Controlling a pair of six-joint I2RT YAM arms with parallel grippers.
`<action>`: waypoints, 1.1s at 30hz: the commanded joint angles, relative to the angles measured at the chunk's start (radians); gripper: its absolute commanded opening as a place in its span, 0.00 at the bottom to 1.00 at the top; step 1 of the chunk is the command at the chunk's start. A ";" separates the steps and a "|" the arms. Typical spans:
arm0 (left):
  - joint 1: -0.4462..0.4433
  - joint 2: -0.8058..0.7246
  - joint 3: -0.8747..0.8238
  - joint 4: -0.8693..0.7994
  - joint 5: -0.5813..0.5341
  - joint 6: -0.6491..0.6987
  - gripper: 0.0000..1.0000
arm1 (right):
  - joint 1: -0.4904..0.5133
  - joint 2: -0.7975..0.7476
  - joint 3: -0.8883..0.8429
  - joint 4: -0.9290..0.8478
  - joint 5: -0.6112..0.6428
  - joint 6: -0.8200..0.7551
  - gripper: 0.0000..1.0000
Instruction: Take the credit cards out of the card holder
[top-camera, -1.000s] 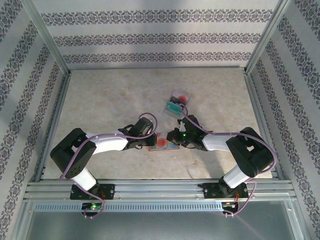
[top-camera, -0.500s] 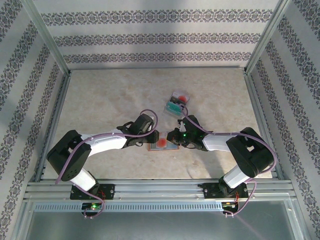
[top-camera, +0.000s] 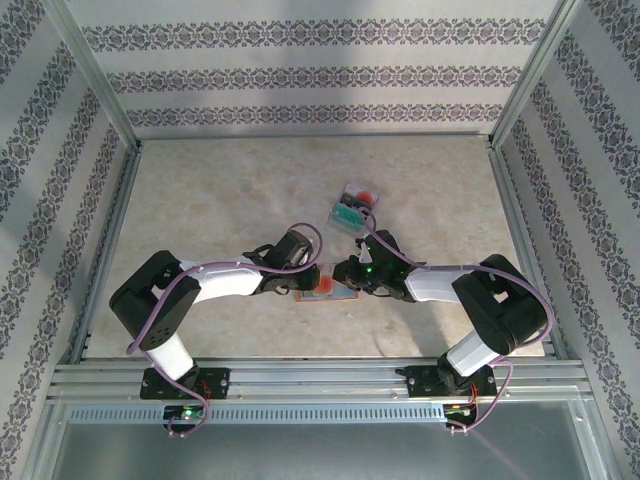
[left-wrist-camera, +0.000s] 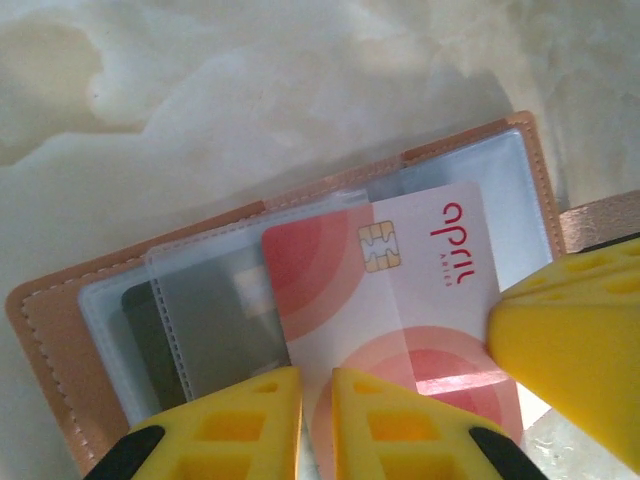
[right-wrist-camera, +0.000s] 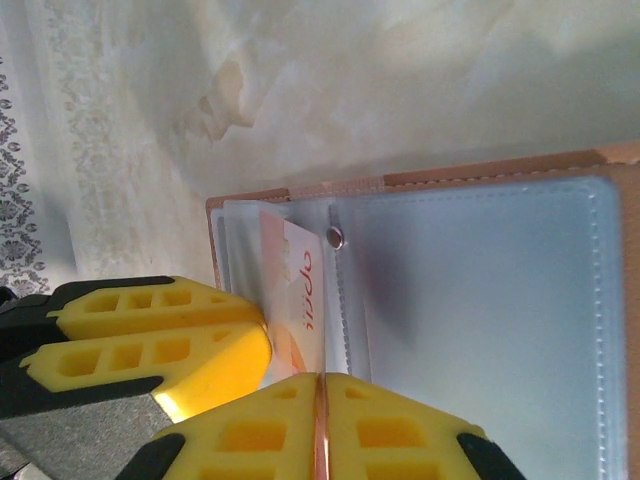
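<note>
Left claw (left-wrist-camera: 315, 420) nearly closed over pink-red chip card (left-wrist-camera: 400, 290), tan holder (left-wrist-camera: 50, 320).

1 card holder (left-wrist-camera: 45, 320). Cards in it: 2, i.e. 1 pink-red card (left-wrist-camera: 400, 290) & 1 dark card (left-wrist-camera: 150, 330); no loose cards nearby. Grippers: 2, i.e. left gripper (left-wrist-camera: 315, 385) & right gripper (right-wrist-camera: 320, 385).

Card holder (left-wrist-camera: 45, 330): matt tan leather look with a stitched edge, and clear glossy plastic sleeves (left-wrist-camera: 215, 300) inside. The red-and-white card (left-wrist-camera: 400, 290) is smooth shiny plastic with a metallic chip (left-wrist-camera: 377, 247). Left end effector (left-wrist-camera: 317, 390) fingers (left-wrist-camera: 230, 420) are matt yellow plastic moulded in open cells; table (left-wrist-camera: 250, 90) is a pale marble-look top, smooth with a soft sheen, and frame rails (top-camera: 300, 372) are brushed metal.
</note>
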 joint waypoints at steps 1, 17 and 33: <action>-0.019 0.015 -0.005 0.033 0.021 -0.008 0.17 | 0.002 0.002 -0.015 0.036 -0.008 0.012 0.13; -0.019 0.016 -0.026 0.040 0.013 -0.033 0.15 | 0.010 0.089 -0.035 0.257 -0.073 0.092 0.18; -0.019 0.002 -0.031 0.030 -0.017 -0.047 0.15 | 0.019 0.088 -0.049 0.271 -0.092 0.097 0.15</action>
